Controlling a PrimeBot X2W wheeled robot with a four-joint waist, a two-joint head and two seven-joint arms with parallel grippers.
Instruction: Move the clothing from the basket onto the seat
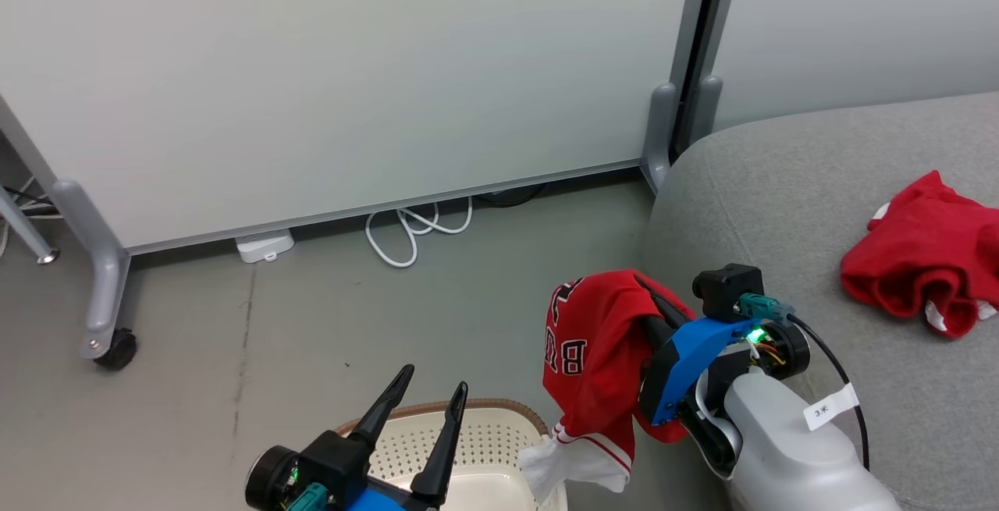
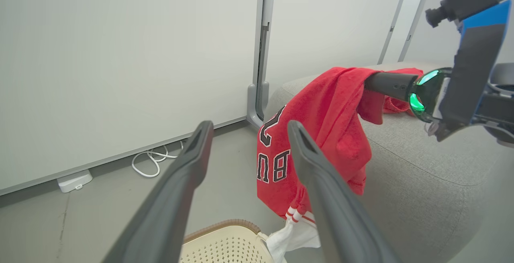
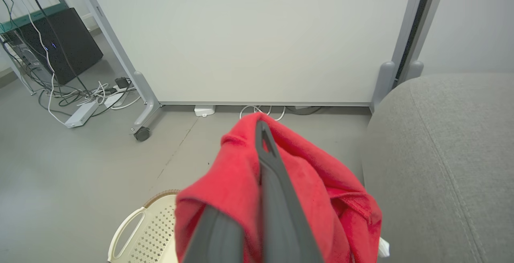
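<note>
A red jersey (image 1: 593,347) with black-white lettering and white striped trim hangs from my right gripper (image 1: 643,285), which is shut on its upper edge. It dangles above the right end of the basket (image 1: 499,404), beside the seat's (image 1: 780,183) left edge. In the right wrist view the jersey (image 3: 321,182) drapes over only the left of the closed fingers (image 3: 277,186). A plain red garment (image 1: 921,261) lies crumpled on the grey seat at the right. My left gripper (image 1: 434,380) stands open and holds nothing over the cream basket. In the left wrist view the jersey (image 2: 321,134) hangs past the left gripper (image 2: 249,125).
White partition panels stand behind, on grey feet with a caster wheel (image 1: 117,347). A looped white cable (image 1: 414,230) and a white adapter (image 1: 265,246) lie at their base. A black box (image 3: 56,42) with tangled cables sits far left. Grey floor lies left of the basket.
</note>
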